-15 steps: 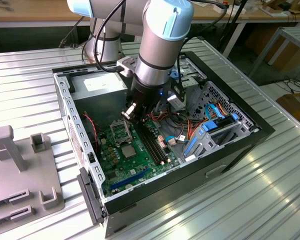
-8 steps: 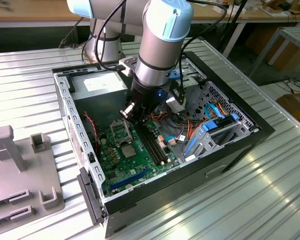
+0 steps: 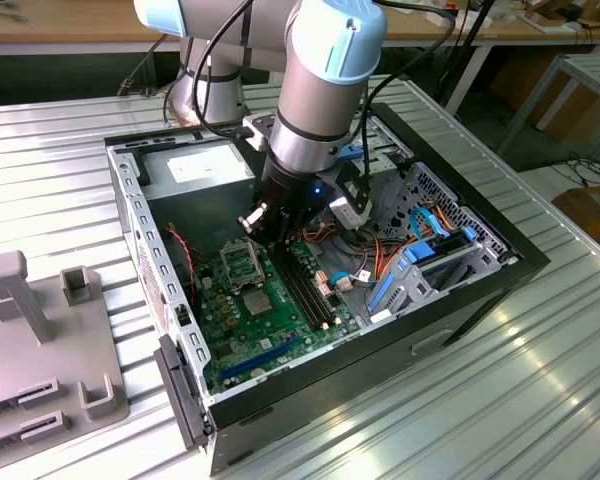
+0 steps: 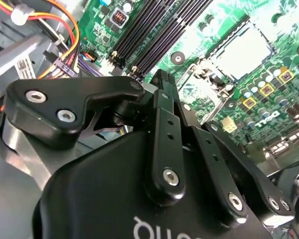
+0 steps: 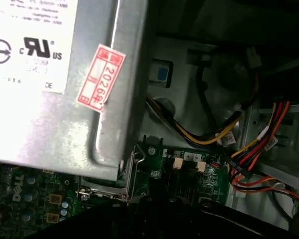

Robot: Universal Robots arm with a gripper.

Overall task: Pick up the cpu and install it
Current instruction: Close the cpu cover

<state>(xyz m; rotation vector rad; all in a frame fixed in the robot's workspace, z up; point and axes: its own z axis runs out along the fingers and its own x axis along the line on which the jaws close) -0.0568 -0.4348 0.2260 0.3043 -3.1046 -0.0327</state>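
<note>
Cpu [image 4: 241, 50] seems to be the pale silvery square lying inside the metal socket frame [image 4: 209, 67] on the green motherboard [image 3: 242, 325]. Glare washes it out in the second wrist view, so I cannot be sure. In the exterior view that socket sits just at 7 o'clock from the end effector [image 3: 267, 230], which hangs over the board. It is clenched, its fingers [image 4: 164, 114] drawn together at the tips, apart from the cpu.

The open computer case [image 3: 330, 415] lies flat on a ribbed metal worktop [image 3: 540, 400]. A wooden bench [image 3: 70, 20] runs across at 12 o'clock, and a cardboard box [image 3: 595, 210] stands at 3 o'clock. At 8 o'clock a grey slotted fixture [image 3: 40, 340] is cut off by the edge.

The arm [image 3: 315, 90] hides the board's far part. Counted:
- one power supply [image 5: 45, 99] bearing one red label [image 5: 100, 77]
- four black memory slots [image 3: 305, 288], as far as I can count
- one blue expansion slot [image 3: 262, 352]
- at least two bundles of coloured cables [image 5: 249, 149]
</note>
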